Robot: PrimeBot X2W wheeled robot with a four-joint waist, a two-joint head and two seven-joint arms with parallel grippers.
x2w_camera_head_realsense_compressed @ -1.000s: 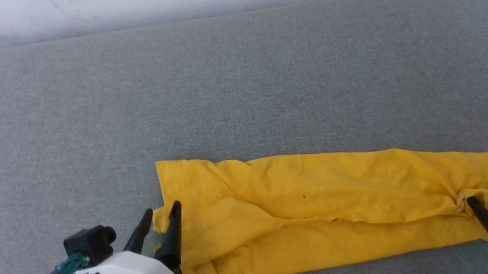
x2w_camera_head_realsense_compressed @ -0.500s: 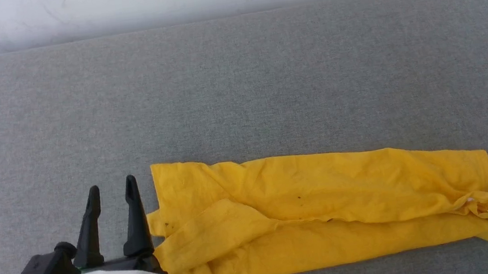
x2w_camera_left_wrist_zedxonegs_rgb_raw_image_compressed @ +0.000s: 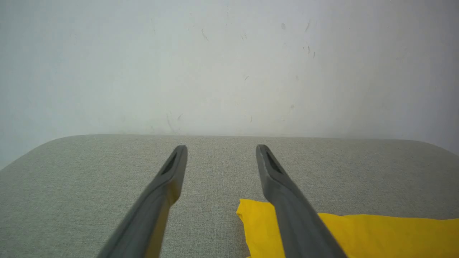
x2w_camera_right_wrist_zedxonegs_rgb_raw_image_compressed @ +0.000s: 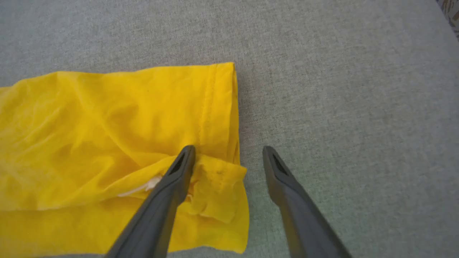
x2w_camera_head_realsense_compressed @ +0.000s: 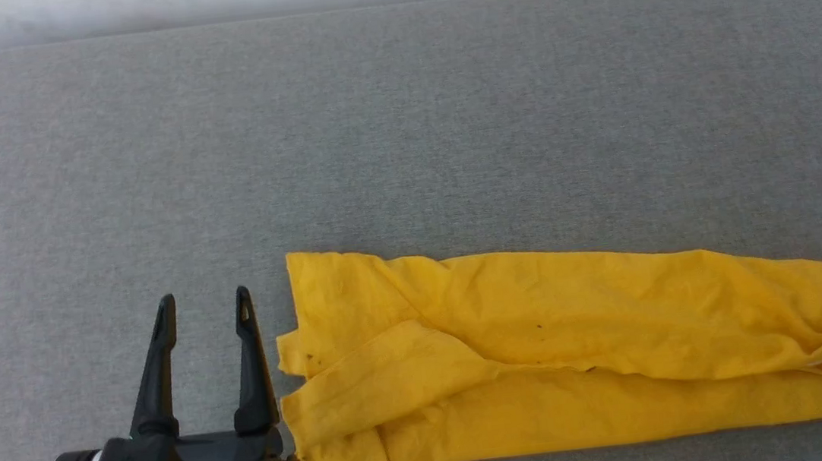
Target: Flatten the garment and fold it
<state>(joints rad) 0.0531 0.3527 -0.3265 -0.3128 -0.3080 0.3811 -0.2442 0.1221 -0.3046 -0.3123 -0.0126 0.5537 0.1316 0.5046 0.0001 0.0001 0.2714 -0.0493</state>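
The garment [x2w_camera_head_realsense_compressed: 584, 350] lies as a long, narrow yellow band along the near edge of the grey tabletop [x2w_camera_head_realsense_compressed: 400, 125], reaching from around the middle to the near right corner. It looks already folded lengthwise, with one layer lapped over another, though wrinkles and a crumpled right-end corner remain. The left gripper [x2w_camera_head_realsense_compressed: 203, 298] sits just beside the band's left end, fingers apart and holding nothing. The right gripper [x2w_camera_right_wrist_zedxonegs_rgb_raw_image_compressed: 228, 148] is at the right end, fingers apart, one over the crumpled corner and the other over bare tabletop. I judge the smoothing and the crosswise folds are still to be done.
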